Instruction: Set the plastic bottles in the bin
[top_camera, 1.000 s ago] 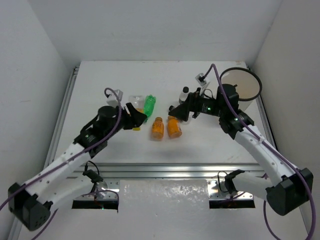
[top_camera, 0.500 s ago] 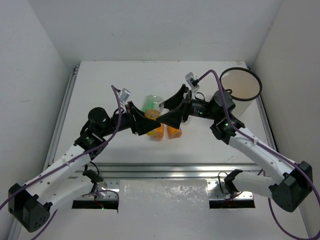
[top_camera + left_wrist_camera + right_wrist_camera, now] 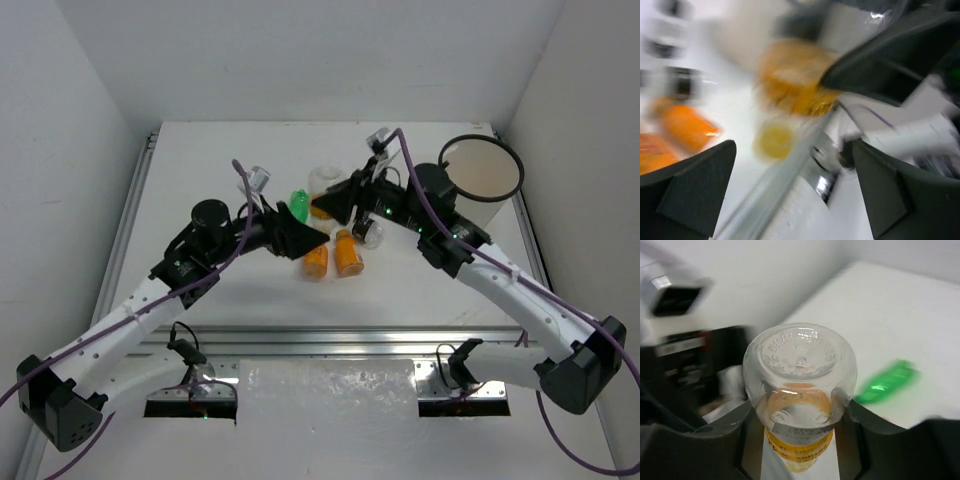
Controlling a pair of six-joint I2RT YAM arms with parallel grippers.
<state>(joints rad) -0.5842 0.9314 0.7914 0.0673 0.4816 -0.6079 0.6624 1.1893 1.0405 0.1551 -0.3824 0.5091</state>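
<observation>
Two arms reach inward and nearly meet over mid-table. The right gripper [image 3: 329, 199] is clamped on a clear bottle [image 3: 800, 370], its base turned to the wrist camera, near the green bottle [image 3: 298, 204]. The left gripper [image 3: 298, 236], fingers spread, appears empty in a blurred view, high above two orange bottles [image 3: 315, 261]. The bin [image 3: 492, 210] stands far right.

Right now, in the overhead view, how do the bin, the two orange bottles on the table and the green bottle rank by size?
1. bin: far the largest.
2. left orange bottle and right orange bottle: alike, no ranking.
3. green bottle: looks smallest, but the left gripper partly hides it, so unsure.
</observation>
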